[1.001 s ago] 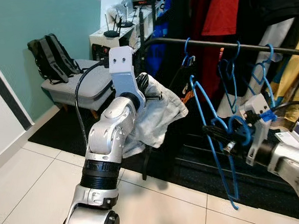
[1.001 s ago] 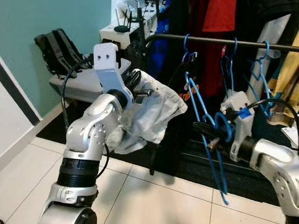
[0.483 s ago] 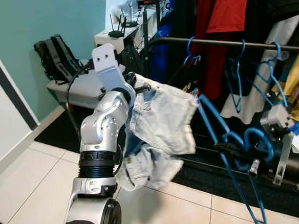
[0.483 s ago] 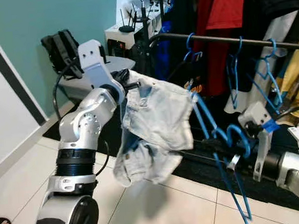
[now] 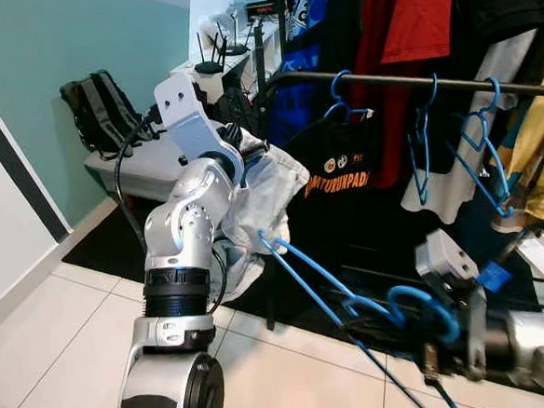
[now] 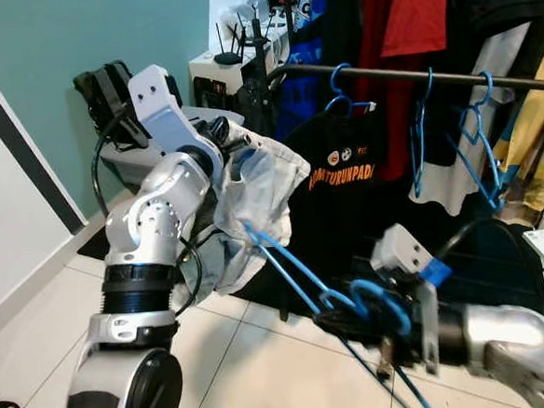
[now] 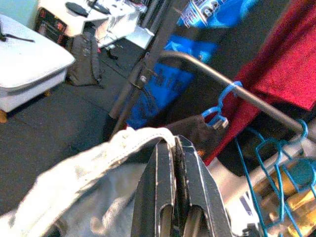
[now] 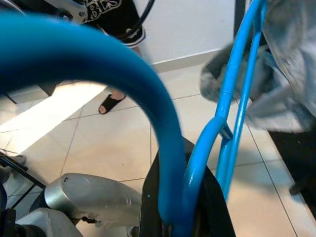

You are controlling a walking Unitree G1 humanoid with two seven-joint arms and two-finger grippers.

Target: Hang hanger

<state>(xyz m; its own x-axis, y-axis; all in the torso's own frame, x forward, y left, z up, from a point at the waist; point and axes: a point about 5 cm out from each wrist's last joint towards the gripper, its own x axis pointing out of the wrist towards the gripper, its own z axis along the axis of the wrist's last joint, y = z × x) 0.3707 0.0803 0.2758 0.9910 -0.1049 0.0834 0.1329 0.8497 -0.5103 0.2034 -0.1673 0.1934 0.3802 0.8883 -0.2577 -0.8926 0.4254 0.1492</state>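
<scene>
Left eye view: left tool (image 5: 250, 149) is clamped on pale shorts (image 5: 258, 200); right tool (image 5: 421, 338) is holding blue hanger (image 5: 329, 289), one end in front of them.

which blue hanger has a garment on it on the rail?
The leftmost blue hanger on the rail: it carries the black printed shirt. The two hangers to its right hang bare; the right gripper holds a fourth.
</scene>
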